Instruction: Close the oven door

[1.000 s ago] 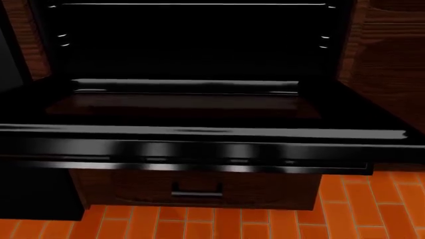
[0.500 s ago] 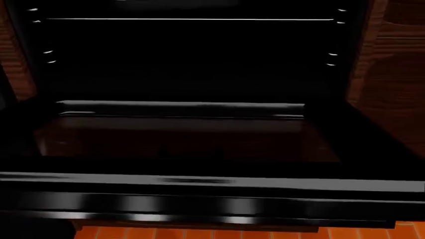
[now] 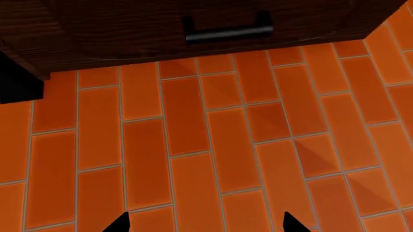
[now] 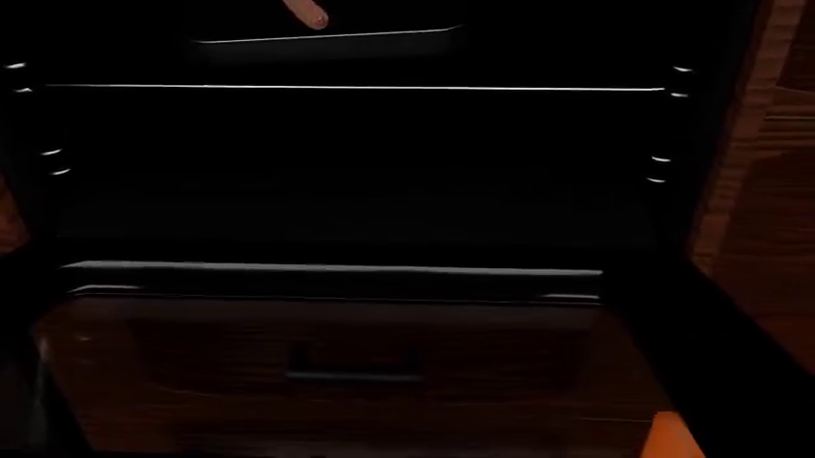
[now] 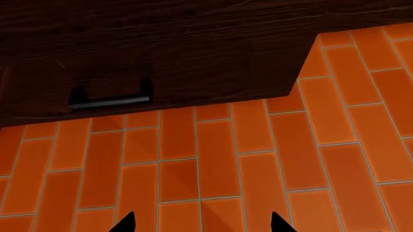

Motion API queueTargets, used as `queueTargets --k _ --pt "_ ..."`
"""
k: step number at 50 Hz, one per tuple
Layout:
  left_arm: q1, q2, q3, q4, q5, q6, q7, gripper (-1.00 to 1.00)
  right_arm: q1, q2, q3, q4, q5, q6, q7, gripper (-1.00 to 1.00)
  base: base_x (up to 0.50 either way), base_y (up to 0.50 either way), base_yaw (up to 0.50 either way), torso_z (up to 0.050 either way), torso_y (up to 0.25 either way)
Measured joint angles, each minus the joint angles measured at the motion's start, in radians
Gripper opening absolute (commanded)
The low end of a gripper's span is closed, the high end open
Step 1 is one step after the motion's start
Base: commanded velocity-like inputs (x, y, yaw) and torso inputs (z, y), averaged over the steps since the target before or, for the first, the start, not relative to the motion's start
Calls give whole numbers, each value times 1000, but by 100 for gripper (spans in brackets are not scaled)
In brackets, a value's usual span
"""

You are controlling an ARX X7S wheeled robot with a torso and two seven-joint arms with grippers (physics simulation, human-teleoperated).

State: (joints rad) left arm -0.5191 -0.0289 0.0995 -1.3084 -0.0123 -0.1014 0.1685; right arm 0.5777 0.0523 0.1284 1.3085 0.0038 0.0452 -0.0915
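So the left wrist cam only catches the orange brick floor (image 3: 213, 159) and the brown wooden drawer (image 3: 129, 29) with its short dark metal handle (image 3: 227, 32). The left gripper (image 3: 205, 224) shows as two black fingertips spread wide apart over the tiles, nothing between them. The head cam sees none of that directly; it's nearly all black oven cavity (image 4: 357, 172) with thin silvery rack rails down both side walls. The oven door (image 4: 344, 382) hangs dropped open flat below the cavity, glossy black frame, and through its dark glass window you can faintly make out the drawer underneath. Wood-grain cabinet (image 4: 764, 191) runs along the right edge. The right wrist cam gives the same drawer and tiles, right gripper (image 5: 203, 222) fingertips also well apart. Compared with a second ago the head view sits closer and higher: the door's shiny front edge has slid out of frame
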Motion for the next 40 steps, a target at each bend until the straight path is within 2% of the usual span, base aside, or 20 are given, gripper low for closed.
queueTargets --k 19,31,40 --pt "0 1 -1 1 -2 -2 3 100 -3 0 -4 0 0 -7 -2 100 49 0 0 0 0" --pt "3 2 1 0 -2 0 4 100 -4 0 -6 0 0 -9 -2 100 220 0 0 0 0" --pt "-3 2 1 0 -2 8 2 100 -1 0 -9 0 0 -21 -1 100 0 0 0 0 0"
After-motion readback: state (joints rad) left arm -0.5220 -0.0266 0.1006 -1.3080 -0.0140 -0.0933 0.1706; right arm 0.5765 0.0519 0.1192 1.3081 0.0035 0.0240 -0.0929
